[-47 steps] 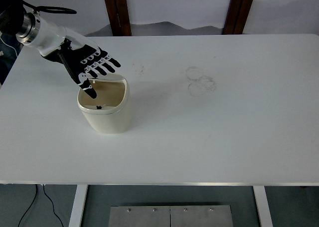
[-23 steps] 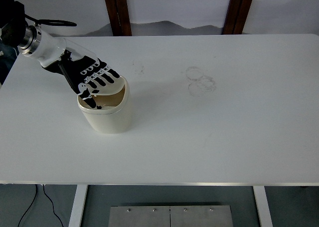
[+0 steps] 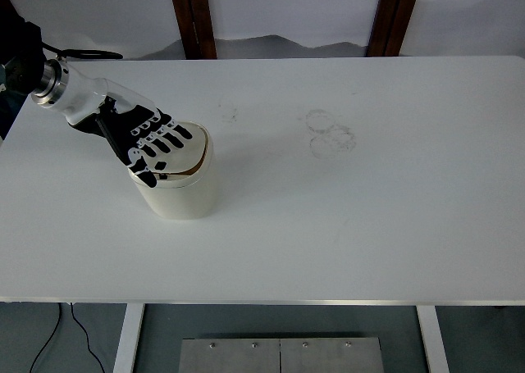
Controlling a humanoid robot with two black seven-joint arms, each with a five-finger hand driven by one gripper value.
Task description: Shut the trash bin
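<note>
Lowering since a second ago, our left hand (image 3: 152, 143) is now lying flat on the lid (image 3: 187, 143) of the cream trash bin (image 3: 182, 191), fingers spread and holding nothing, and the lid is tipping further over the opening, where we are seeing only a dark sliver. We are working at a white table (image 3: 369, 217) bearing faint ring marks (image 3: 330, 133), with two brown posts (image 3: 194, 16) behind it. Whatever the bin is holding is staying hidden from us.
</note>
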